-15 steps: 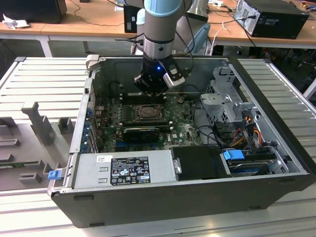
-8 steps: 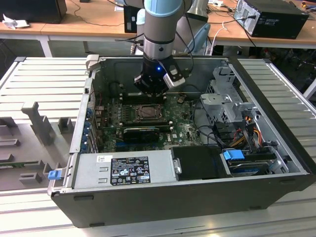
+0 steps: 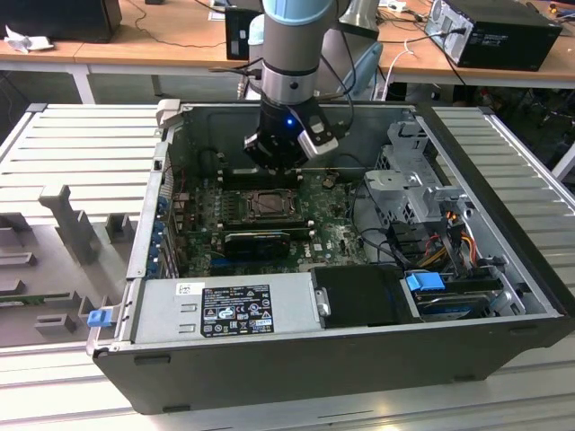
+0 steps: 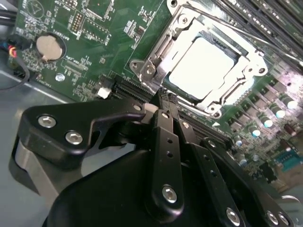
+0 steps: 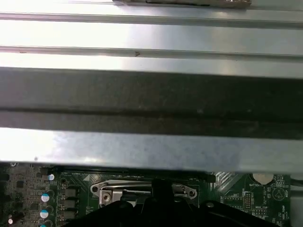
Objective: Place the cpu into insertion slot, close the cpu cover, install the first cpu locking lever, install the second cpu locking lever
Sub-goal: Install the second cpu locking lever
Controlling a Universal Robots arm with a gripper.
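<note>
— What do I have in the second wrist view?

— A pale, flat, silvery square, the cpu (image 4: 201,61), lying face up in the insertion slot (image 4: 163,45). The cpu cover (image 4: 215,100), a thin bright metal frame with a square window, lies flat around it. The square sits skewed in this picture, 1 corner toward the gripper (image 4: 164,94).

— And the gripper?

— Matte black fingers (image 4: 165,137), long and slim with round screw heads, pressed together at the tips with nothing between them. The tips hang just beside the socket's near corner.

— The board?

— Green motherboard (image 4: 94,38), with a round silver coin cell (image 4: 49,47) and a row of small cylindrical capacitors (image 4: 277,111).

— From the exterior view?

— A grey steel computer case (image 3: 467,346) lies open on its side. Inside I see the board, the socket (image 3: 269,205), a long black card (image 3: 258,241), a labelled silver power supply (image 3: 225,310) and a drive cage (image 3: 409,184). The arm (image 3: 292,54) reaches down just behind the socket.
</note>
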